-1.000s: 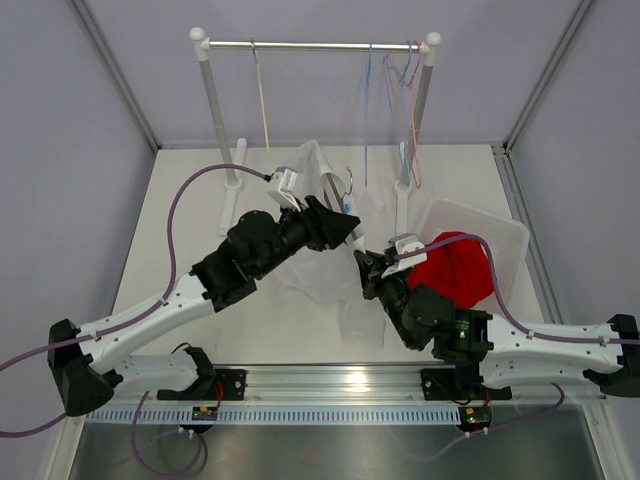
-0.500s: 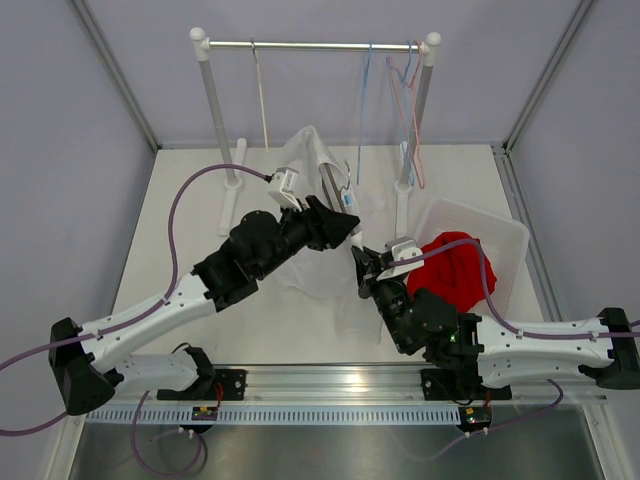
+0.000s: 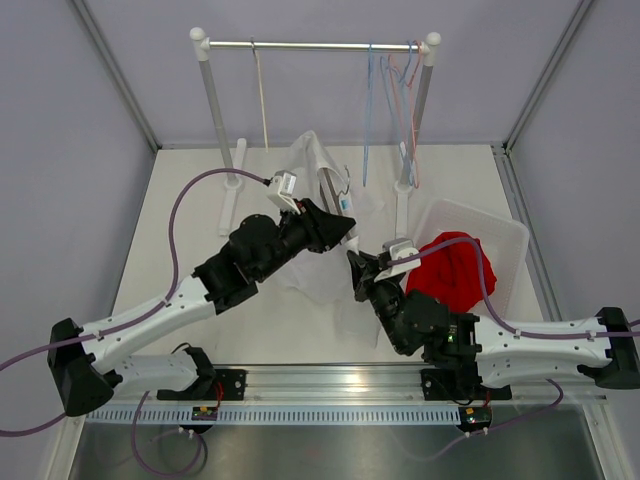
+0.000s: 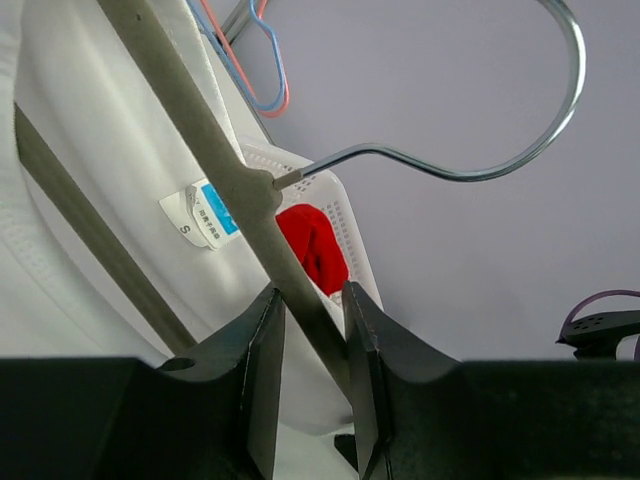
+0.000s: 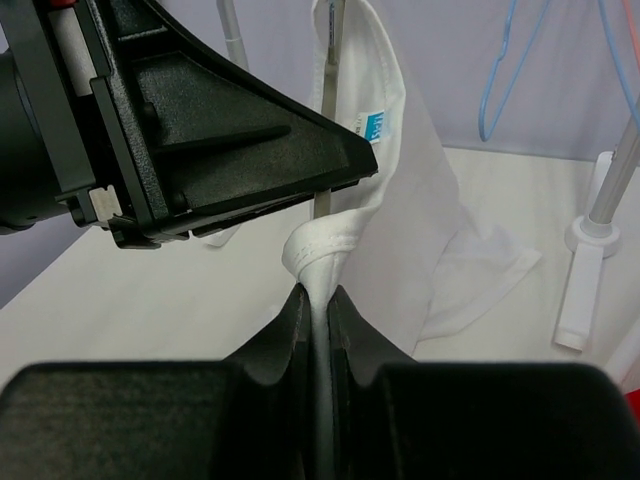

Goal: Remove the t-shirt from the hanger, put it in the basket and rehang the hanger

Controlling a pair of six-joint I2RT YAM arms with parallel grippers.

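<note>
The left end effector (image 4: pixel 312 310) clamps the slanted hanger (image 4: pixel 197 105), and just below it the right end effector (image 5: pixel 317 300) pinches the t-shirt (image 5: pixel 405 170) edge, placed to pull it down.

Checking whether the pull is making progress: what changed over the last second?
The right gripper, jaws shut on an edge of the white t-shirt, shifted slightly left, its arm swinging left with it. The t-shirt's top now stands a little higher. The left gripper closed on the hanger, hardly moving. The red garment, its basket and the rail are unchanged.
</note>
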